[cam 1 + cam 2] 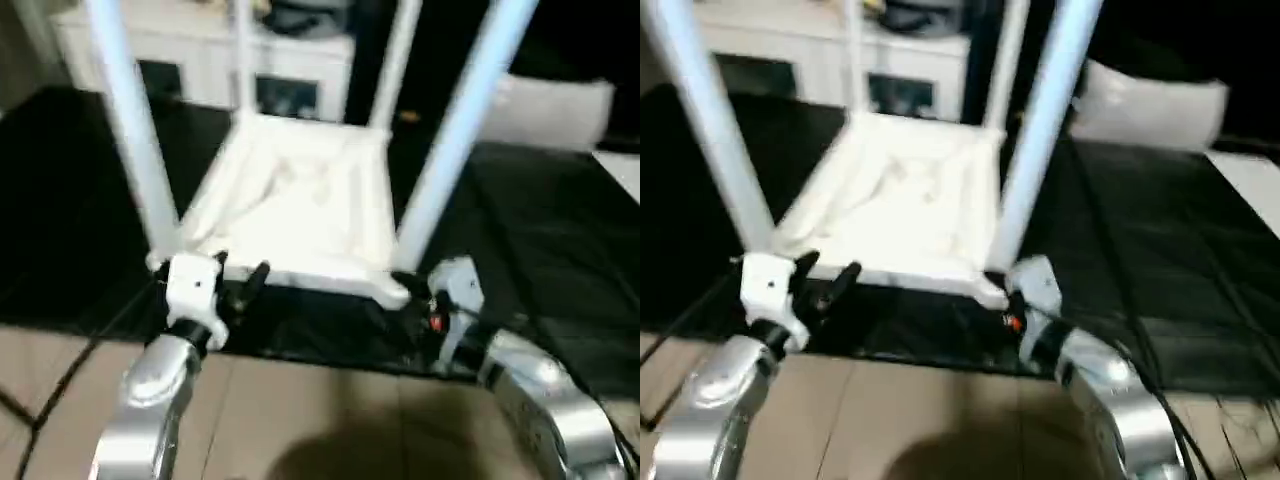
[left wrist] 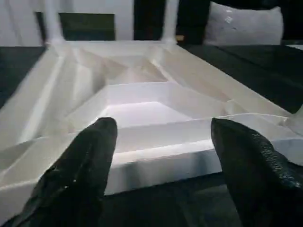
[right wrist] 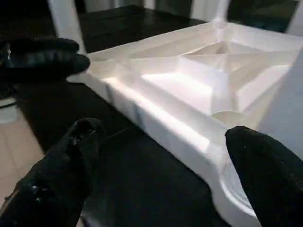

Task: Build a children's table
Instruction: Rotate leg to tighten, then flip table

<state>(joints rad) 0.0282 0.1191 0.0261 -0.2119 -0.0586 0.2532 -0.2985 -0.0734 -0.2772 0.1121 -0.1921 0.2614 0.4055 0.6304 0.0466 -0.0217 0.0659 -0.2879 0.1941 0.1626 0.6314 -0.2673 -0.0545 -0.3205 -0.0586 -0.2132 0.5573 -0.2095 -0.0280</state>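
On the black table (image 1: 560, 250) the white tabletop (image 1: 300, 210) lies upside down, ribs facing up, near the front edge. Four white legs stand up from its corners: the near left leg (image 1: 130, 120), the near right leg (image 1: 460, 130), and two far legs (image 1: 395, 60) at the back. A white cabinet (image 1: 200, 50) stands behind the table. The left end effector (image 1: 243, 285) sits just in front of the near left corner, and its two black fingers (image 2: 85, 165) are spread apart with nothing between them; the near edge of the tabletop shows through the gap. The right end effector (image 3: 161, 175) sits by the near right corner, fingers wide apart and holding nothing too, and the round corner socket is just past one finger. All four legs look to be in, so I think the building is almost done. The next job is likely to check the legs are pushed in tight, or to turn the little table onto its feet. To do that well, both end effectors should take the near edge or the near legs at the same time and close firmly. Move slowly and evenly, because the legs are tall and could tip the whole thing or pop out. The tabletop is close to the edge, so it must not be pulled toward the floor (image 1: 300, 420).
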